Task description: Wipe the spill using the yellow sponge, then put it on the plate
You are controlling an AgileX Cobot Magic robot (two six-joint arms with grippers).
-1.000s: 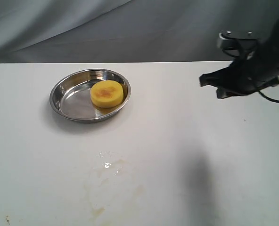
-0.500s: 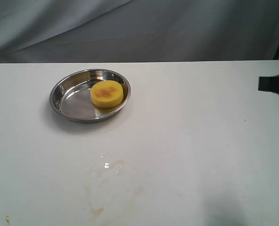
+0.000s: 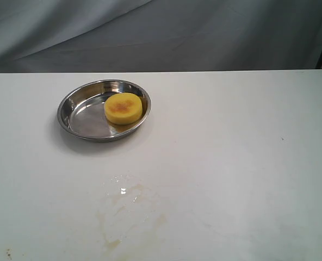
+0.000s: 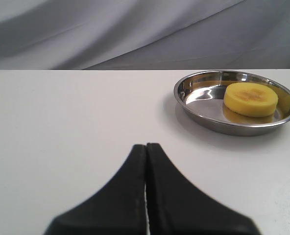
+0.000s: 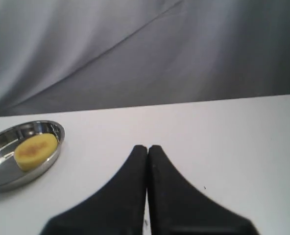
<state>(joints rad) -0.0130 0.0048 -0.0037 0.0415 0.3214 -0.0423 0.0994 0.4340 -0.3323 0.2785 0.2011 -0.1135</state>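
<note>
Status: yellow sponge lies in plate; left tool and right tool closed, empty.
Plate sits upper left of exterior frame; faint spill smear shows lower centre on tabletop. Judged: keep both tools clear of plate.

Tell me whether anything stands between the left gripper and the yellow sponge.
Nothing loose does. In the left wrist view only bare table lies between the shut left gripper and the plate; the yellow sponge lies inside it, so the plate's low rim is the one thing to clear.
</note>
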